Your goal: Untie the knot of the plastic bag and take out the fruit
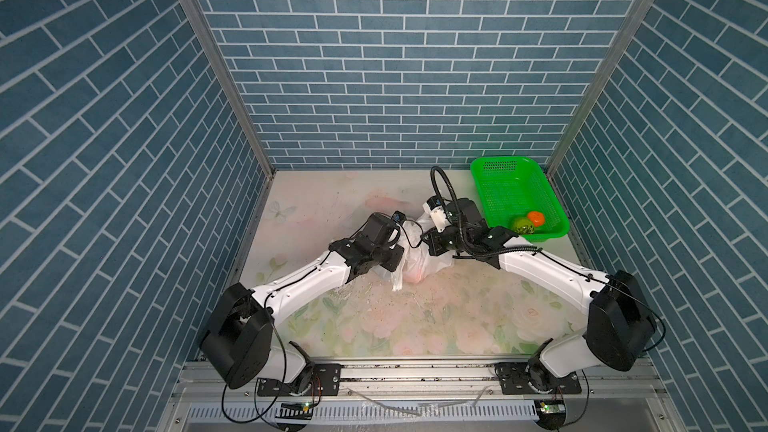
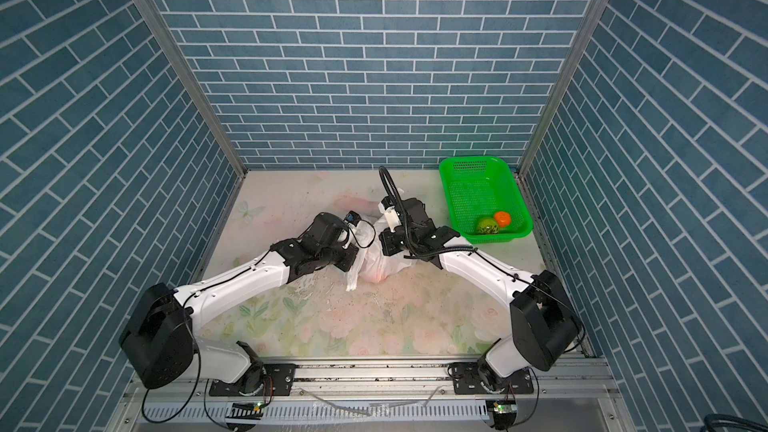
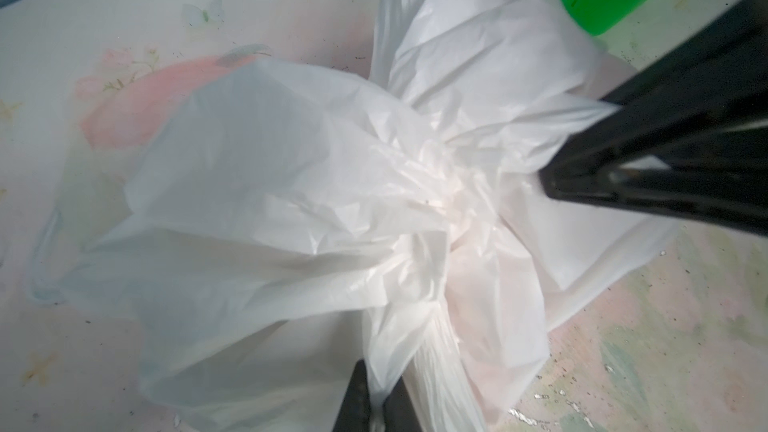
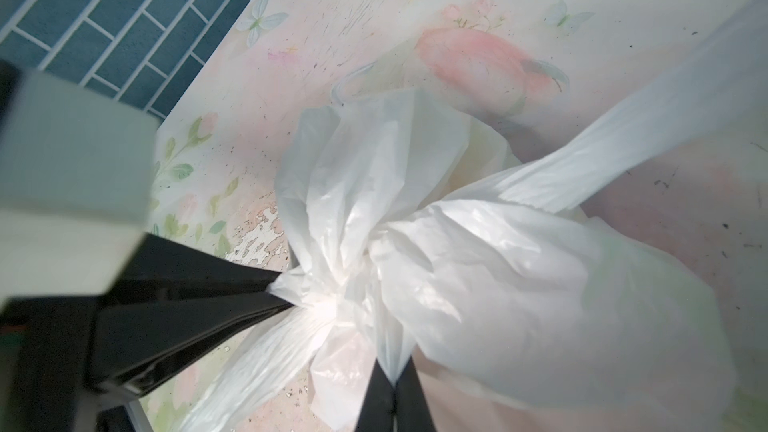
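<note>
Looking down in a top view, I see the bag point(image 1: 428, 261) lying on the flowered table point(image 1: 415, 326) about mid-depth, squeezed between my two arms, which meet over it from either side. It is white, thin and crumpled. A reddish fruit point(image 1: 412, 275) shows faintly through its near end; I cannot tell what else is inside.

The knot point(image 3: 451, 205) is tied. In the left wrist view it is a tight crinkled bunch with folds and handle strips fanning out all round it. My left gripper point(image 3: 377, 396) has its jaws pressed together on a pleat of the bag just beside that knot, with the plastic running straight in between the two black fingers. My right gripper point(image 4: 390, 384) is likewise clamped, its jaws pinching a gathered fold of the bag close to the knot. In the right wrist view the tip of the left gripper touches the bunch from the side. In both top views the jaws are hidden under the wrists.

A green basket point(image 1: 498, 167) stands at the far right corner of the table, near my right arm. At its near end it holds a speckled yellow-green ball point(image 1: 522, 225) and a small orange piece point(image 1: 536, 218), side by side.
</note>
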